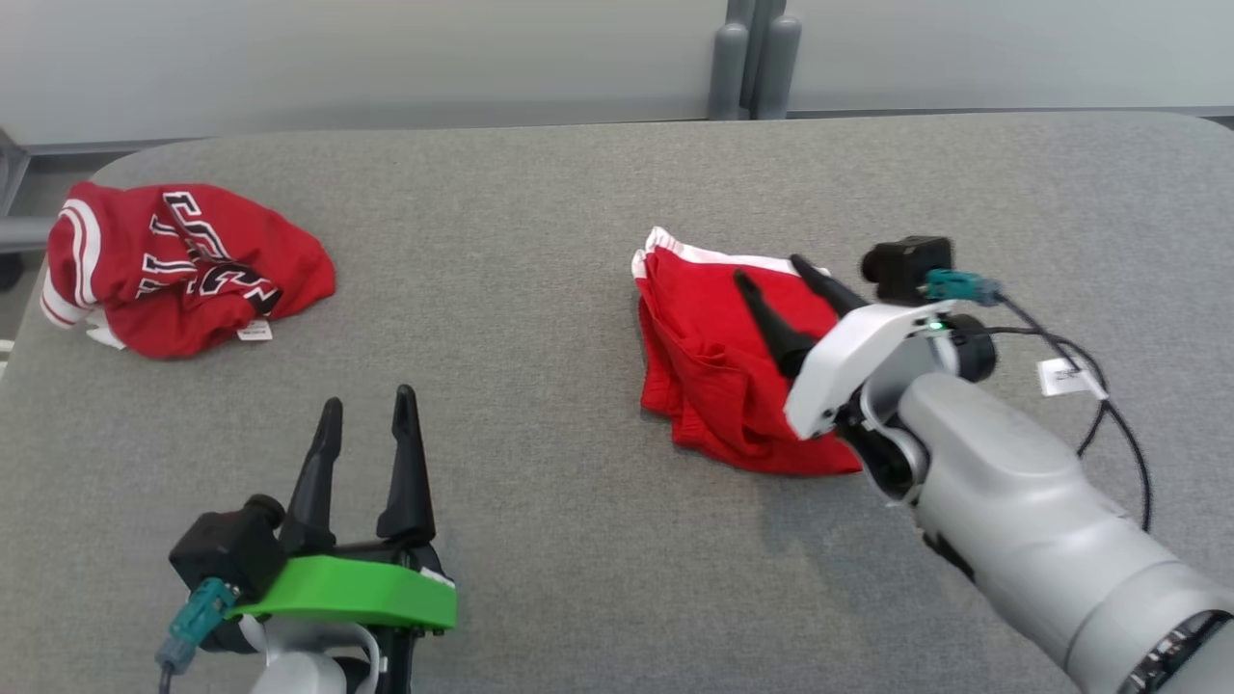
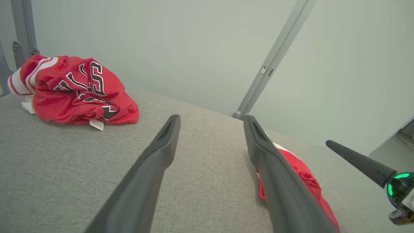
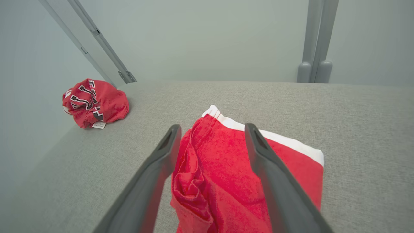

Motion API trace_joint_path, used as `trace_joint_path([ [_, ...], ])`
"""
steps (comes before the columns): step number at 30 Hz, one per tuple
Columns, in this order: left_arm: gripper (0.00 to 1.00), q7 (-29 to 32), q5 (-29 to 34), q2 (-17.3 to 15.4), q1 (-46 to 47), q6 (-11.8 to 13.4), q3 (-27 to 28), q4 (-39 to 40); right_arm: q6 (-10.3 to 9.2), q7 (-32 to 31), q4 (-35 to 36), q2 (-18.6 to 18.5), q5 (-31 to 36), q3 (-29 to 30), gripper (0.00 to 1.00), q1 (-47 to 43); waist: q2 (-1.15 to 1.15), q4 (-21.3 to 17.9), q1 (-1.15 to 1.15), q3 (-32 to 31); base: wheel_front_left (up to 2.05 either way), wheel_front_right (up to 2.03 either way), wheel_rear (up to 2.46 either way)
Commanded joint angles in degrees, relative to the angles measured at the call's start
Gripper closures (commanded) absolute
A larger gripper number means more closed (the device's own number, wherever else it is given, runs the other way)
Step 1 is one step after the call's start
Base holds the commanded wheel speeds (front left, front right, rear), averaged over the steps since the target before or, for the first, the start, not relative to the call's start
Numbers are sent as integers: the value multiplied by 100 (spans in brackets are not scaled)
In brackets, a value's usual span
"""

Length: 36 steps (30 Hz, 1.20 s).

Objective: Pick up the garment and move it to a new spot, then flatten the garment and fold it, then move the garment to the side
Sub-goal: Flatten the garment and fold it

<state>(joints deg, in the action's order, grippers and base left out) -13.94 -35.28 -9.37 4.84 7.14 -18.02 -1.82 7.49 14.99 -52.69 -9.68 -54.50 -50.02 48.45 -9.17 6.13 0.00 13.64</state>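
Grey woven fabric covers the desk (image 1: 521,289), and two red pieces of clothing lie on it, well apart. Toward the far left corner sits a crumpled jersey (image 1: 183,270) with black-and-white lettering, white stripes along one edge and a small white tag (image 1: 254,332) poking out at its near side. The garment (image 1: 713,386), plain red with a white band along its far edge, lies right of centre in a loose, partly bunched fold.

Over it hang the right jaws, spread wide, their two dark fingers (image 1: 771,323) pointing away across the red cloth. In the right wrist view one finger lies over the rumpled left edge and the other over the flatter middle. The tips do not touch the fabric. The white wrist shell and pale forearm cover the garment's near right corner.

The left jaws are also spread, holding nothing, with their fingers (image 1: 405,463) above bare desk at the near left, between the two red pieces. In the left wrist view one finger hides most of the garment.

A black cable (image 1: 1109,405) with a white label (image 1: 1068,378) loops beside the right wrist. Grey posts (image 1: 752,58) stand behind the desk against a pale wall.
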Motion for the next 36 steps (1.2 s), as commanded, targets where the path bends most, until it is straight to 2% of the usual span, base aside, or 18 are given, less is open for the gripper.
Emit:
trace_joint_path([
  [1,0,12,40,37,-127,26,-23,17,0,23,118,-105,133,248,0,-139,1,-112,0,-69,0,0,0],
  [4,0,9,63,70,-146,37,-101,15,0,23,403,-313,446,937,0,-477,1,-200,0,-86,0,0,0],
  [9,0,9,71,95,-142,48,-157,20,0,25,844,-416,1036,1924,0,-1076,1,-276,0,-53,0,0,0],
  [10,0,12,67,89,-126,41,-157,27,0,24,922,-409,1160,2093,24,-1188,1,-280,0,-34,0,0,0],
  [11,0,14,66,81,-105,38,-158,34,0,25,995,-392,1282,2232,54,-1295,1,-279,0,-14,0,0,0],
  [13,0,11,72,61,-53,41,-152,54,0,25,1115,-320,1486,2491,91,-1494,1,-260,0,39,0,0,0],
  [14,0,15,76,51,-25,45,-149,62,0,25,1158,-288,1574,2600,100,-1568,1,-237,0,71,0,0,0],
  [21,0,18,88,18,111,73,-105,145,0,26,1198,-98,1965,2970,100,-1809,1,15,0,338,0,0,0],
  [27,0,-13,75,22,232,84,-34,203,0,26,1128,-43,2338,2923,100,-1633,1,338,0,614,0,0,0],
  [31,0,-30,64,39,330,56,4,220,0,26,1030,-159,2923,2861,100,-1448,1,546,0,817,0,0,0],
  [36,0,-56,74,101,439,5,-8,173,0,27,797,-117,3774,2711,100,-1249,1,762,0,1011,0,0,0],
])
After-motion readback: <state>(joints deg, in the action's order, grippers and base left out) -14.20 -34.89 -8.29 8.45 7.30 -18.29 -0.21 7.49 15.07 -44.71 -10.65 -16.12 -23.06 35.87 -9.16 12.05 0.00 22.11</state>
